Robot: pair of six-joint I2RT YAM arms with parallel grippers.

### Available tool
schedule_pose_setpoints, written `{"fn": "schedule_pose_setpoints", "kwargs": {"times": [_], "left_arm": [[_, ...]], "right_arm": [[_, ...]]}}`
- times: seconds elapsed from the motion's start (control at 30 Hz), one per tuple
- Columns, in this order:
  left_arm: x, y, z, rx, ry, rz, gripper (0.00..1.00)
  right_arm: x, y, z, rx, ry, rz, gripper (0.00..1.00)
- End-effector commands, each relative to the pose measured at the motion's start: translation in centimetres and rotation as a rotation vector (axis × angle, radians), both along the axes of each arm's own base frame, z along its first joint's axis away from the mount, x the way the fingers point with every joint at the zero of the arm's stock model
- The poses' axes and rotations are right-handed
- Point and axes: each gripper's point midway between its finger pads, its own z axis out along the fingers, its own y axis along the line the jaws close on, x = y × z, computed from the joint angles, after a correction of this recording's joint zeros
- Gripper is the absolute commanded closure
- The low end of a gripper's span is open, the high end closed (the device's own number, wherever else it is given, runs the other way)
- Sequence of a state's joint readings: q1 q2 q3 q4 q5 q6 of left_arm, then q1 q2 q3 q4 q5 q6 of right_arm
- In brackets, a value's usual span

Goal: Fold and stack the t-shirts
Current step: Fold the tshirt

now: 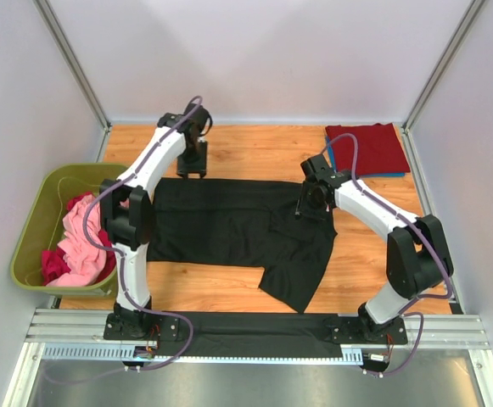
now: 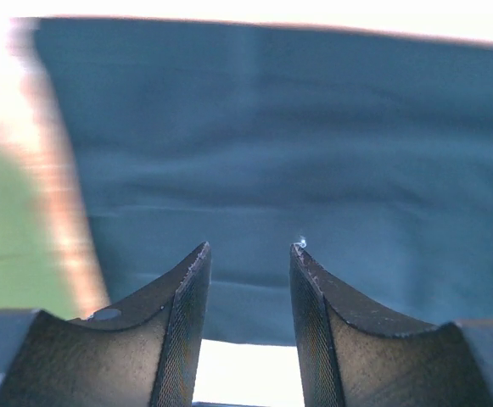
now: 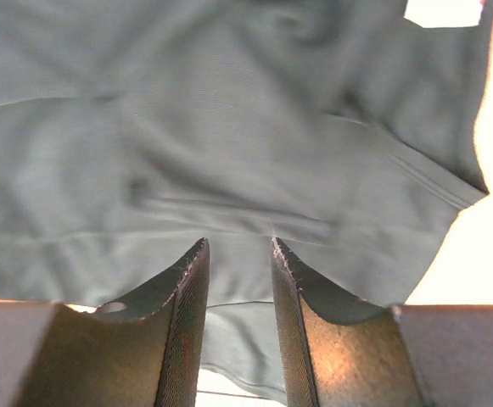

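We find the black shirt [image 1: 229, 225] already partly folded. Left gripper [image 2: 250, 254] and right gripper [image 3: 238, 248] hover along its far side, jaws apart and empty, seemingly placed to pinch it.

T-shirts on the tabletop: three. One black t-shirt [image 1: 229, 225] lies at the middle. Two are stacked at the far right corner, the dark red t-shirt [image 1: 369, 146] over the blue t-shirt [image 1: 331, 158].

Bins: one, the olive-green bin [image 1: 38, 220], at the left edge. It holds a pink t-shirt [image 1: 81, 242] and a magenta t-shirt [image 1: 55, 264]. Probably two, but the heap is tangled.

Grippers: two, the left gripper [image 2: 250, 248] and the right gripper [image 3: 238, 243].
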State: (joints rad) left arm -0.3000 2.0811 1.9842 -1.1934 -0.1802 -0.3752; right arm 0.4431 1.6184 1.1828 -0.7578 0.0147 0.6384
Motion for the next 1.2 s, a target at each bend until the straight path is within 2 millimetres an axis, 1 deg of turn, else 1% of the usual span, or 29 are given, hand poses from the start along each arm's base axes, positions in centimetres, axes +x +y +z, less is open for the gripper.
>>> {"fn": "schedule_pose_setpoints", "kwargs": {"times": [0.0,0.03,0.07,0.1,0.13,0.17,0.2,0.23,0.27,0.3,0.37,0.4,0.43,0.47,0.5,0.53,0.57,0.6,0.67,0.83,1.0,1.17], "left_arm": [[-2.0,-8.6,2.0,-0.3,-0.033,-0.102,0.51],[-2.4,-10.9,1.5,-0.394,-0.022,-0.132,0.51],[-2.8,-12.3,1.5,-0.44,-0.019,-0.146,0.51],[-3.0,-14.4,1.4,-0.488,-0.025,-0.159,0.51],[-3.9,-15.6,0.8,-0.533,0.011,-0.168,0.51],[-4.2,-16.6,0.2,-0.558,0.032,-0.174,0.51],[-4.4,-18.2,0.0,-0.598,0.032,-0.182,0.51],[-5.1,-19.1,-0.5,-0.631,0.06,-0.193,0.51],[-5.3,-19.8,-1.0,-0.646,0.066,-0.201,0.51],[-5.4,-21.1,-1.0,-0.674,0.055,-0.212,0.51],[-6.0,-22.2,-2.0,-0.709,0.08,-0.222,0.51],[-5.9,-23.3,-2.0,-0.739,0.067,-0.234,0.51],[-6.3,-23.8,-2.1,-0.763,0.082,-0.241,0.5],[-6.7,-24.5,-2.7,-0.772,0.098,-0.25,0.5],[-6.7,-24.9,-2.7,-0.782,0.1,-0.255,0.5],[-6.9,-25.3,-2.9,-0.783,0.106,-0.264,0.5],[-7.0,-25.5,-3.4,-0.776,0.114,-0.265,0.5],[-7.5,-25.6,-3.8,-0.76,0.13,-0.269,0.5],[-7.6,-25.4,-4.7,-0.728,0.147,-0.256,0.5],[-8.9,-24.6,-6.9,-0.674,0.199,-0.246,0.5],[-9.7,-25.1,-7.7,-0.685,0.209,-0.262,0.5],[-10.2,-25.4,-8.3,-0.676,0.23,-0.269,0.5]], "right_arm": [[-1.4,-3.0,-1.1,-0.074,0.056,-0.11,0.64],[-1.3,-3.5,-1.4,-0.081,0.064,-0.13,0.64],[-1.4,-3.9,-1.8,-0.09,0.072,-0.14,0.64],[-1.5,-4.2,-2.1,-0.094,0.083,-0.151,0.64],[-1.9,-4.7,-2.7,-0.102,0.106,-0.167,0.65],[-2.0,-5.1,-3.1,-0.112,0.119,-0.19,0.65],[-2.1,-5.4,-3.3,-0.12,0.126,-0.201,0.65],[-2.3,-5.6,-3.5,-0.121,0.131,-0.213,0.65],[-2.4,-5.8,-3.6,-0.128,0.134,-0.224,0.64],[-2.4,-5.9,-3.6,-0.123,0.133,-0.237,0.64],[-2.4,-5.8,-4.0,-0.118,0.136,-0.244,0.64],[-2.4,-5.7,-4.2,-0.111,0.138,-0.252,0.64],[-2.2,-5.6,-4.4,-0.107,0.134,-0.254,0.65],[-2.3,-5.6,-4.7,-0.104,0.14,-0.26,0.65],[-2.4,-5.5,-5.1,-0.097,0.149,-0.264,0.65],[-2.0,-5.2,-5.2,-0.077,0.139,-0.266,0.65],[-2.0,-5.1,-5.4,-0.065,0.143,-0.265,0.65],[-2.1,-4.8,-5.5,-0.049,0.148,-0.263,0.65],[-2.0,-4.7,-5.8,-0.046,0.15,-0.266,0.65],[-2.0,-4.5,-6.5,-0.034,0.158,-0.274,0.66],[-2.0,-4.0,-6.9,-0.009,0.168,-0.283,0.68],[-2.3,-4.3,-7.3,-0.026,0.178,-0.3,0.73]]}}
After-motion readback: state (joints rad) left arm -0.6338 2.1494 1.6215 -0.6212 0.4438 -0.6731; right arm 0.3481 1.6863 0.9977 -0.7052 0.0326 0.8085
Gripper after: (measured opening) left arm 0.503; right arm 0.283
